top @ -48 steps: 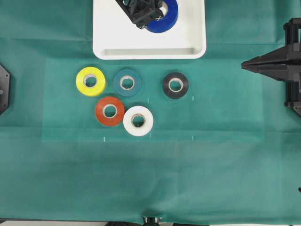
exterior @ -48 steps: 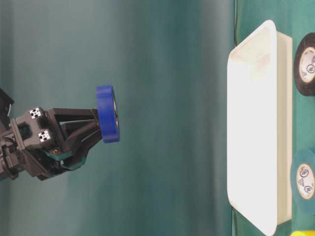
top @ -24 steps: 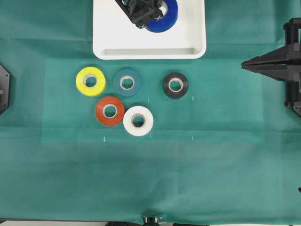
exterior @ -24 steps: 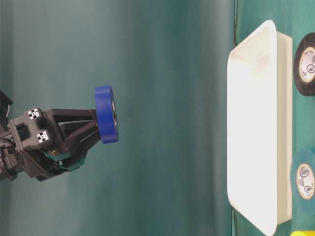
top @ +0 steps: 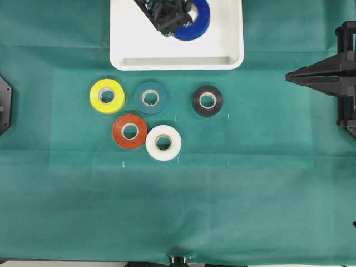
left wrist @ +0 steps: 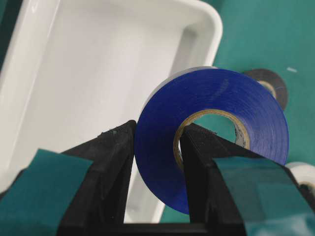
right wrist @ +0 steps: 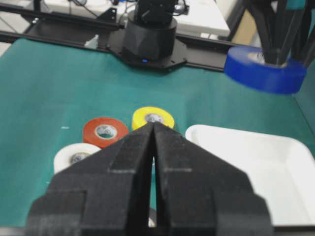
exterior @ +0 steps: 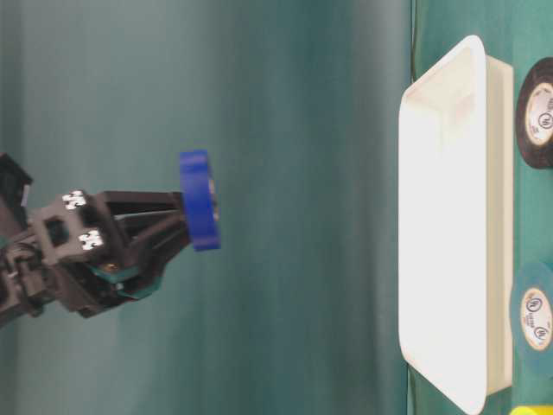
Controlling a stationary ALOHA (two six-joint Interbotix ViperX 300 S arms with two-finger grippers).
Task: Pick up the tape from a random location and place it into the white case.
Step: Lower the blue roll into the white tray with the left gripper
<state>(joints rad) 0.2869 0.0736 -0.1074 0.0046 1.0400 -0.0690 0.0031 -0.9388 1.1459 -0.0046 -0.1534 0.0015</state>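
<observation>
Tape held above the case, barely shifted.
Overhead: left gripper [top: 177,16] pinches the tape [top: 196,22] over the case [top: 125,33], as before. Table level: the tape [exterior: 199,212] hangs well clear of the case [exterior: 449,233], slightly nearer it than earlier. Left wrist: one finger [left wrist: 106,162] outside, one through the core. Right wrist: right gripper [right wrist: 152,147] closed, empty.

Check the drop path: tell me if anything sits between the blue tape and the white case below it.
Nothing visible does. The left gripper holds the tape in the air above the white case, with only open space between them. The case floor under the tape looks bare in the left wrist view.
</observation>
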